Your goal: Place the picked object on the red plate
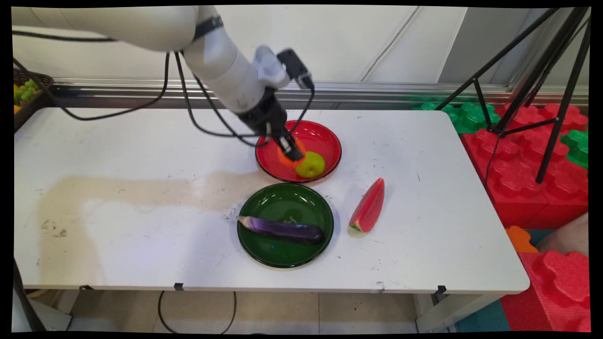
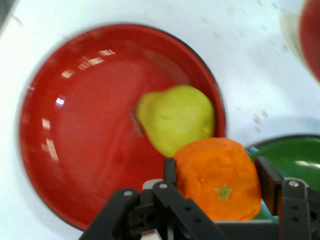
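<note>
My gripper [image 2: 217,180] is clamped on an orange [image 2: 218,177], one finger on each side of it, and I hold it over the near part of the red plate [image 1: 325,136]. A yellow-green pear [image 1: 311,165] lies on that plate just right of the orange, at the near rim. Nearer on the white table [image 1: 118,235] sits a green plate [image 1: 282,202] with a purple eggplant [image 1: 282,229] lying across it. A watermelon slice [image 1: 368,207] lies right of the green plate.
</note>
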Controlling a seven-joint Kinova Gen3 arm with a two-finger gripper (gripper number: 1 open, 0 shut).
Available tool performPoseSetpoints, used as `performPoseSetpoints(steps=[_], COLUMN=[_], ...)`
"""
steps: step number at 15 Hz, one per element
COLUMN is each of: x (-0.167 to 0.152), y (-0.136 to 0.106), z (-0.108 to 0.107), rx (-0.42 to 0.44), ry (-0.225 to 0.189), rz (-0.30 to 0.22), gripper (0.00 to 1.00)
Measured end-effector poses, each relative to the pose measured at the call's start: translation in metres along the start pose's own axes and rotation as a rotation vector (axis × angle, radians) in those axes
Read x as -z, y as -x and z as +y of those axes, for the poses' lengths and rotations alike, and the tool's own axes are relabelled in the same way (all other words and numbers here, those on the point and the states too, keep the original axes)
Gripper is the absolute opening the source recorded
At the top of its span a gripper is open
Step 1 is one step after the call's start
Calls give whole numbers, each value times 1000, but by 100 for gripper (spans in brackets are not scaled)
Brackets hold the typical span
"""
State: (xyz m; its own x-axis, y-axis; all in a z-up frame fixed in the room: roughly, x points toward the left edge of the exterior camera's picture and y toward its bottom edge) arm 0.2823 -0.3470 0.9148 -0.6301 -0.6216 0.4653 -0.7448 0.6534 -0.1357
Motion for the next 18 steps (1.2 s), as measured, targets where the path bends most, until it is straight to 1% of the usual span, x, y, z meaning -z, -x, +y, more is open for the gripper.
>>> performPoseSetpoints(steps=[3,5,8,10,13,14,18], x=[6,2,-9,-20,-44,-50,-88], y=[-12,-19,-26,-29,-34,-35,-34], z=[-17,-28,-42,-52,-70,-74,-96], rx=[18,32,53,65,79,80,90], ry=[-34,-51,-65,-74,-83,-84,-79], rz=[26,33,34,32,27,25,3], gripper=[0,0,0,0,0,0,0])
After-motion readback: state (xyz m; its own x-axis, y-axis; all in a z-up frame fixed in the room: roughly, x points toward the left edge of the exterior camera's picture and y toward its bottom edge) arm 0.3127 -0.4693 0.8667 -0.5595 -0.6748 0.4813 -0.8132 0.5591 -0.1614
